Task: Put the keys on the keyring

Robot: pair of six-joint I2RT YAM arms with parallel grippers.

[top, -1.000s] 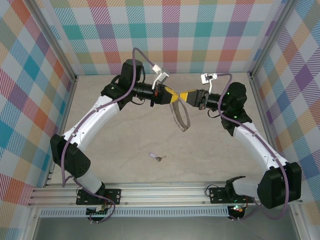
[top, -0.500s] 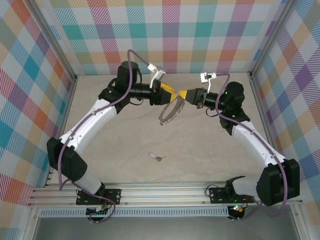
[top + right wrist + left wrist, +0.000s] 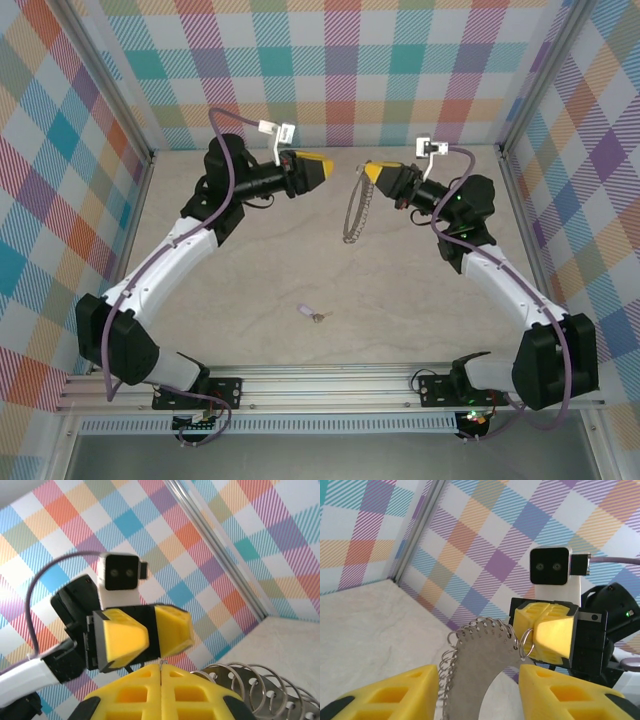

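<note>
Start from the table (image 3: 250, 260): the keys lie on it close to its near edge, about midway between its left and right edges, well apart from both arms. Up by the far edge, your right gripper (image 3: 372, 174) has its fingers (image 3: 135, 692) pressed together on the top of the keyring (image 3: 352, 215). Your left gripper (image 3: 322, 167) faces it with fingers (image 3: 395, 692) spread and nothing between them.

The ring hangs clear of the table. From above it reads as a narrow loop nearly edge-on, with its long axis running from the pinch toward the near edge.

The keys (image 3: 312, 313) lie flat with their long axis roughly left to right, the pale tab toward the left edge and the small metal bit toward the right.

As I judge it, the free left arm should now fetch the keys:
- Keep the right pinch firm and the ring hanging quiet
- Come down over the tab with the fingers set across its long axis
- Leave the metal bit exposed, since that end has to meet the ring
</note>
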